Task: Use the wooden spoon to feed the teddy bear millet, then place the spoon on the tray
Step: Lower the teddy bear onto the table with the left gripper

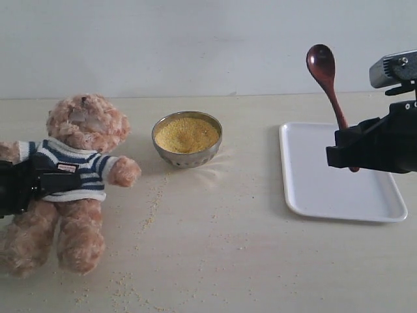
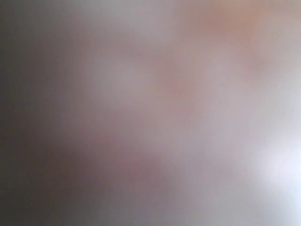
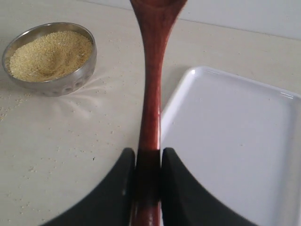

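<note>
The teddy bear point(image 1: 81, 130) in its striped shirt is at the left of the exterior view, legs toward the front. My left gripper point(image 1: 45, 182) reaches in from the left edge and is opening at its torso, one black finger across the shirt. The left wrist view is only a blur. The millet point(image 1: 186, 134) fills a steel bowl point(image 1: 189, 160) in the middle. My right gripper point(image 1: 342, 153) hangs over the white tray point(image 1: 339, 195), shut on the handle of the wooden spoon point(image 1: 329, 85), which stands upright, bowl end up. In the right wrist view the jaws point(image 3: 148, 162) pinch the spoon point(image 3: 151, 94), with the tray point(image 3: 235, 141) and millet point(image 3: 49, 54) beyond.
Stray millet grains point(image 1: 153, 205) lie scattered on the pale tabletop between the bear and the bowl and along the front. A plain light wall point(image 1: 195, 39) closes the back of the table.
</note>
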Controlling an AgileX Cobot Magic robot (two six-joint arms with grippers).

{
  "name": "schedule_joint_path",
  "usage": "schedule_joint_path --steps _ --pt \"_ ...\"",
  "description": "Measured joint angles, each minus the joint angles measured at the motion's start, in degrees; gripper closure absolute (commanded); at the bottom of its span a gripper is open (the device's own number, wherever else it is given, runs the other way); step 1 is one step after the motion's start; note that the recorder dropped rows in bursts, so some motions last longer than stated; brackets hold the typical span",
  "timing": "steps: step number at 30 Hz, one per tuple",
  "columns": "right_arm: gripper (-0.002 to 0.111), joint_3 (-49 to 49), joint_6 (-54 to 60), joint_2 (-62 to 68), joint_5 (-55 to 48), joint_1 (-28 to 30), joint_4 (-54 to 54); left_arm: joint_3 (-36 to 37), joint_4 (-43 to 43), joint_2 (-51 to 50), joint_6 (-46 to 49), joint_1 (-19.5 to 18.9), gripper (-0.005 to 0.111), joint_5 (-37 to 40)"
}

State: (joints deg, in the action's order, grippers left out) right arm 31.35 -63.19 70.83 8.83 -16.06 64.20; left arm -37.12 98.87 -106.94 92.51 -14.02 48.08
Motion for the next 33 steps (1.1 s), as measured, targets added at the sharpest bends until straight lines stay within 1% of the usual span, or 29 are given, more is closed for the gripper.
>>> schedule_joint_path --steps 2,7,9,11,23,28,33 --pt "0.109 0.0 0.0 0.0 0.27 0.0 0.0 0.0 0.0 0.0 0.92 0.0 0.043 0.0" --pt "0.109 0.0 0.0 0.0 0.39 0.0 0.0 0.0 0.0 0.0 2.65 0.0 0.021 0.0" --pt "0.109 0.0 0.0 0.0 0.51 0.0 0.0 0.0 0.0 0.0 2.88 0.0 0.015 0.0" --pt "0.109 0.0 0.0 0.0 0.72 0.0 0.0 0.0 0.22 0.0 3.0 0.0 0.012 0.26" --pt "0.109 0.0 0.0 0.0 0.72 0.0 0.23 -0.09 0.43 -0.05 3.09 0.0 0.012 0.38" --pt "0.109 0.0 0.0 0.0 0.72 0.0 0.23 -1.84 0.43 -0.05 6.2 0.0 0.012 0.38" --pt "0.109 0.0 0.0 0.0 0.72 0.0 0.23 -2.81 0.57 -0.05 7.2 -1.8 0.012 0.48"
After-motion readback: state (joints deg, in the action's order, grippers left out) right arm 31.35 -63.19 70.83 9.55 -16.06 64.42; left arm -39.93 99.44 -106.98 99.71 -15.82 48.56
